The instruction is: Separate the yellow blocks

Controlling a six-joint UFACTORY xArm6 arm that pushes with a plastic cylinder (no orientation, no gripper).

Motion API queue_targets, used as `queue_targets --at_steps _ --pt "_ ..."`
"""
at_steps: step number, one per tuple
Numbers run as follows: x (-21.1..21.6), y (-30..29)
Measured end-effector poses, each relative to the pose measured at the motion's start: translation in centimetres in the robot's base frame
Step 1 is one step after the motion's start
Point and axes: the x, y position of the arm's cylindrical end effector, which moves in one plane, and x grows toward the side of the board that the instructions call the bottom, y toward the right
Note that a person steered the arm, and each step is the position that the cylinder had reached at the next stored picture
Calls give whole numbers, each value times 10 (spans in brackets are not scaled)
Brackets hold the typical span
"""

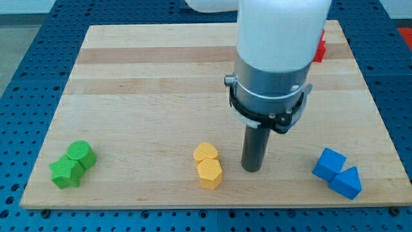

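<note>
Wooden board (161, 77) | yellow blocks (208, 165) touching (side-by-side pair) | my tip (252, 169) just right

arm (280, 32): white shell – grey collar | black clamp – dark rod

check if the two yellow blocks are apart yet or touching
Touching. The yellow heart-shaped block sits against the yellow hexagonal block with no board showing between them. My tip stands just to their right in the view, apart from both.
</note>
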Motion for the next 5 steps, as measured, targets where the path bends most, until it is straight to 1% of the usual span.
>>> queue_targets --at_steps 1,2,4,5 --pt "1 -1" --pt "12 -12" --pt "12 -18" --pt "12 -36"
